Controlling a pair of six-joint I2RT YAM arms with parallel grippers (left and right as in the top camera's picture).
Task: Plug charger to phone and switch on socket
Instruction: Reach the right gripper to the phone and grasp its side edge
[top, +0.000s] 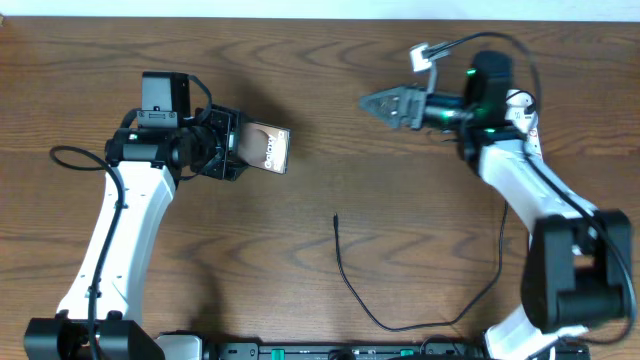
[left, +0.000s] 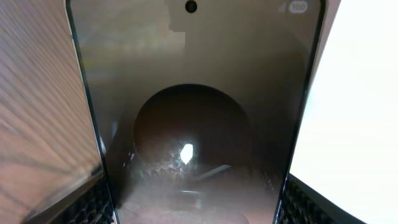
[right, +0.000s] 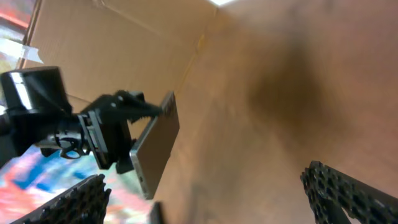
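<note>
Wooden table (top: 300, 60), seen from above with both arms over it. We start at the left gripper (top: 238, 150): its jaws are clamped on one end of the phone (top: 268, 148), whose tan screen shows from above (in the left wrist view the glass fills about half the frame). The right gripper (top: 368, 100) points toward the phone, well apart from it; we read its fingers (right: 78, 199) as spread and empty. The charger (top: 337, 240) lies loose on the table between the arms, touching neither gripper.

Tilted phone (top: 266, 147), black charger (top: 337, 240) (unplugged from the phone) well apart
</note>
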